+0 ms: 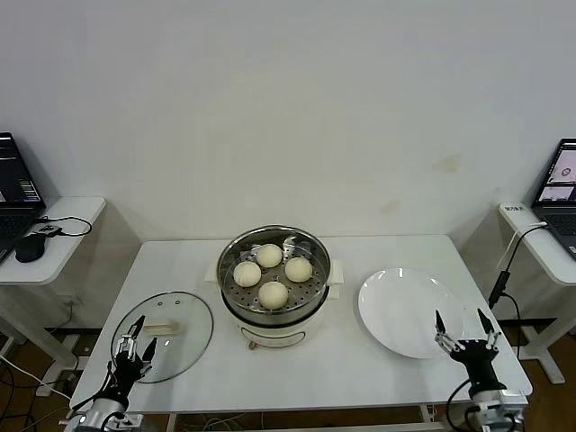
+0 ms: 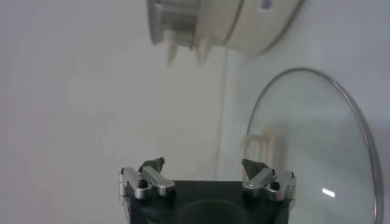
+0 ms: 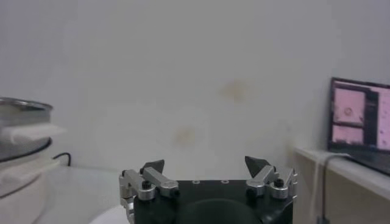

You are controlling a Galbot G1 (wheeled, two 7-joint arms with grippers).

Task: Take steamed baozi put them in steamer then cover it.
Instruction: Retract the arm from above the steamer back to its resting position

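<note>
Cream-white baozi (image 1: 273,294), shiny steel steamer (image 1: 236,311), white plate (image 1: 396,310).

Head camera overlooks table (image 1: 360,378); low wrist cameras share steamer (image 1: 274,279).

Bright, even indoor light fills every view, casting only soft shadows under the steamer (image 1: 274,279) on the white desk (image 1: 360,360), while a small glare spot glints on the cover (image 2: 317,158), blurred close to the left wrist camera.

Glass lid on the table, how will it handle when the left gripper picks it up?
The lid looks rigid, probably heavy for its size and breakable: clear glass, metal rim. It lies flat, so it should not roll. Its smooth glass looks slippery; the central handle is likely the only secure hold for the open left gripper.
</note>
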